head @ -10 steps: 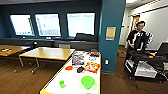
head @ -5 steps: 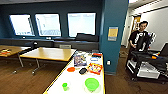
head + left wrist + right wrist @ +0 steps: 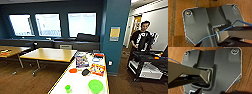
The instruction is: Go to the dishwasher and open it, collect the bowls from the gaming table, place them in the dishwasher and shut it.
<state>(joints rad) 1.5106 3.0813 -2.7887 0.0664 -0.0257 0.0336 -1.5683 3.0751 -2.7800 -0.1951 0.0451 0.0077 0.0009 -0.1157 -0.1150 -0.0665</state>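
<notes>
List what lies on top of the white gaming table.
On the gaming table: a green bowl, a small green cup, an orange dish, a dark object, and colourful boxes. Its near end is out of view.

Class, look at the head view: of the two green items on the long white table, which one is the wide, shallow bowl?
The larger green bowl, near the table's right edge. The other green item, to its left, is much smaller and narrower, more like a cup.
</notes>
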